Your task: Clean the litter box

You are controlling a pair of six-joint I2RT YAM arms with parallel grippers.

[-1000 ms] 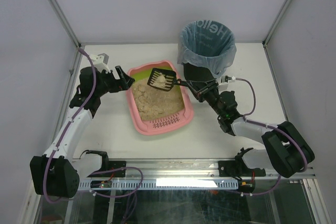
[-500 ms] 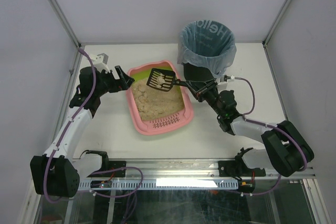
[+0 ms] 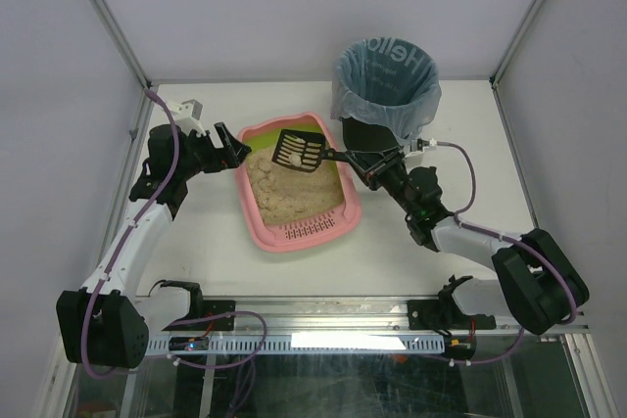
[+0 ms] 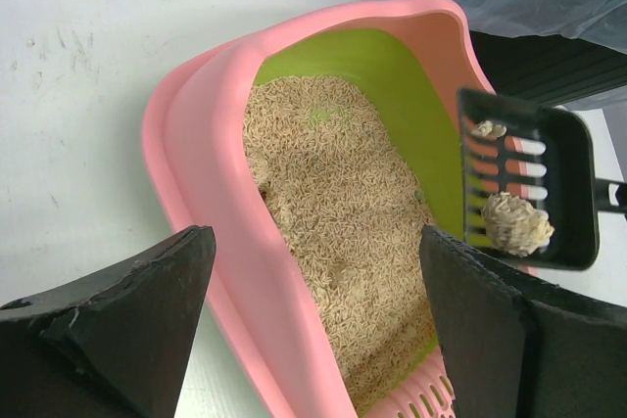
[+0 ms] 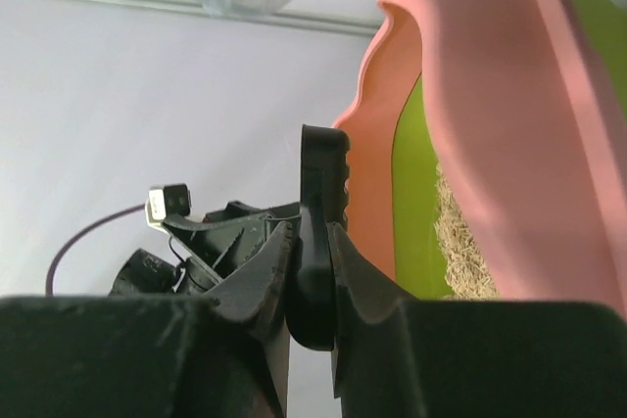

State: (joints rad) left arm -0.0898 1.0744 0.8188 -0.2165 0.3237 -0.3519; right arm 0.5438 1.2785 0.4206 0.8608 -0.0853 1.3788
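Two clumps point(image 4: 516, 222) lie in the black scoop point(image 3: 299, 150), pinched by the right gripper point(image 5: 312, 242) over the litter box point(image 3: 304, 233) (frame centre); left gripper point(image 4: 313, 247) gapes wide, empty.

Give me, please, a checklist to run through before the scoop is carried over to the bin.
1. Grip: right tool shut on the handle of the scoop: ok.
2. Load: clump lying in the scoop: ok.
3. Height: scoop lifted off the litter: ok.
4. Target: mouth of the bin open: ok.
5. Hold: left tool gripping the litter box: not ok, jaws open at its far corner.
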